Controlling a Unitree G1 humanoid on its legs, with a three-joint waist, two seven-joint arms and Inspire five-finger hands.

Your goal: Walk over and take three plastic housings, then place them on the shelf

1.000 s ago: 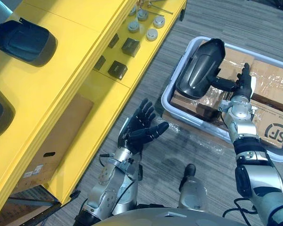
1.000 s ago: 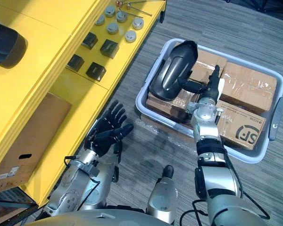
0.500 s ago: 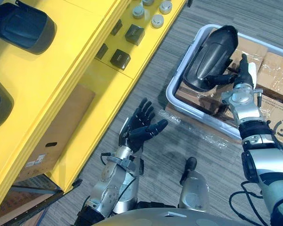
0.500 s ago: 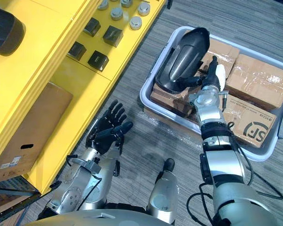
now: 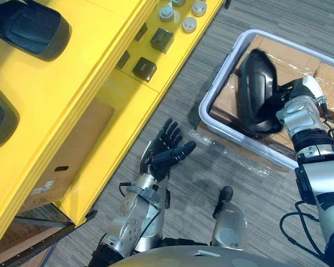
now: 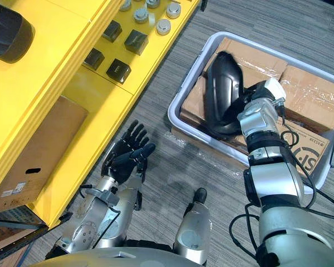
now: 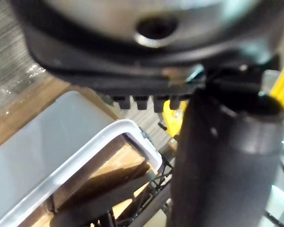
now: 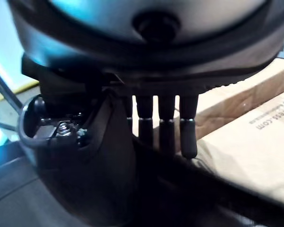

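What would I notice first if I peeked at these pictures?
The big bright yellow shelf on the robot's left jumps out, with a dark housing lying on its top. Next comes the black plastic housing, gripped by the right robot hand above a pale bin of cardboard boxes. The left robot hand hangs open over the grey floor.

Floor (image 5: 178,105) is lying open between the yellow shelf (image 5: 61,83) and the grey bin (image 5: 213,89); 2 housings (image 5: 28,30) are taking up part of the shelf's top, blocks (image 5: 145,68) crowding its lower tier.
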